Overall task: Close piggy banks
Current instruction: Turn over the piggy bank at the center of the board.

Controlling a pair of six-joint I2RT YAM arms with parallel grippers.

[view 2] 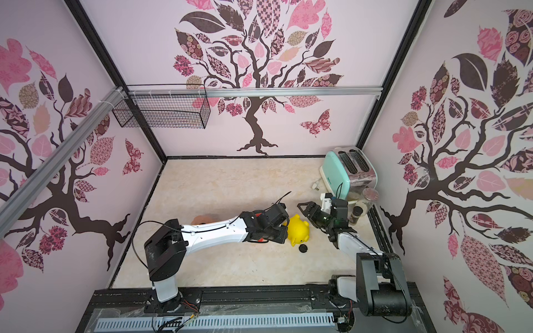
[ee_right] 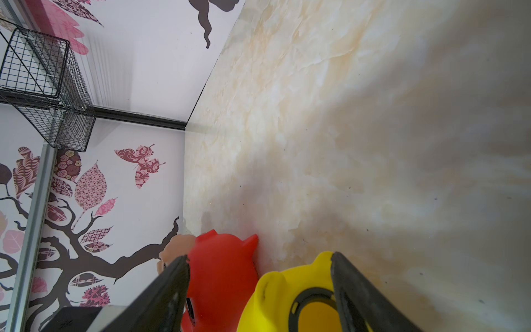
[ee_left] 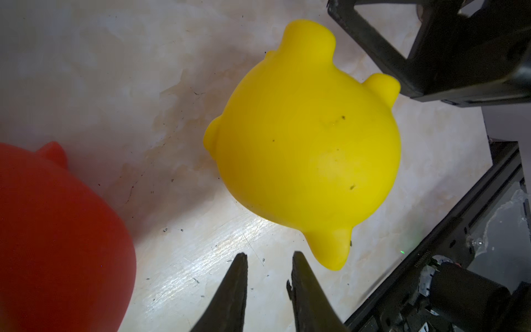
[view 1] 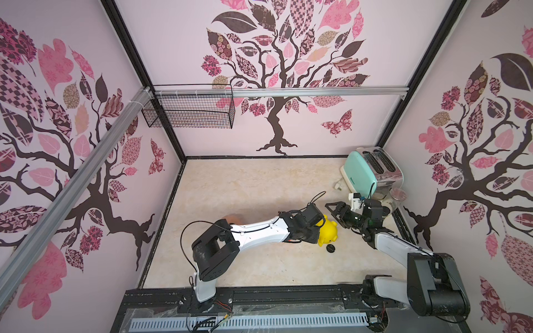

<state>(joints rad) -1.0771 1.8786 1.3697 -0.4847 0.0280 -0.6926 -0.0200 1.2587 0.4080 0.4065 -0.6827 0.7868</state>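
While three piggy banks lie on the one marble-look table (view 1: pixel 245 187), only one round black plug (view 1: pixel 330 248) shows. It lies loose on the table, just beside the yellow piggy bank (view 1: pixel 327 230) at that bank's 5 o'clock in both top views.

Taking 12 o'clock as the back wall, the yellow piggy bank sits towards 3 o'clock of the table's middle. It is tipped over, and its dark-rimmed belly hole (ee_right: pixel 313 310) is unplugged and turned towards the right gripper (view 1: pixel 334 210).

The red piggy bank (ee_left: pixel 57 244) is at the yellow one's 9 o'clock, near it but apart, and mostly hidden under the left wrist in the top views. The peach piggy bank (view 1: pixel 232 218) is farther out along 9 o'clock, half covered by the left arm.

Of the two grippers, the left gripper (ee_left: pixel 268 255) hangs low between the red and yellow banks. Its fingers are drawn close, with a slim gap at the tips and nothing pinched. The right gripper is at the yellow bank's 1 o'clock, spread wide and empty, clear of the bank.

One mint toaster (view 1: pixel 370 170) stands at the table's 2 o'clock corner, and one wire basket (view 1: pixel 190 111) hangs on the back rail at 11 o'clock.
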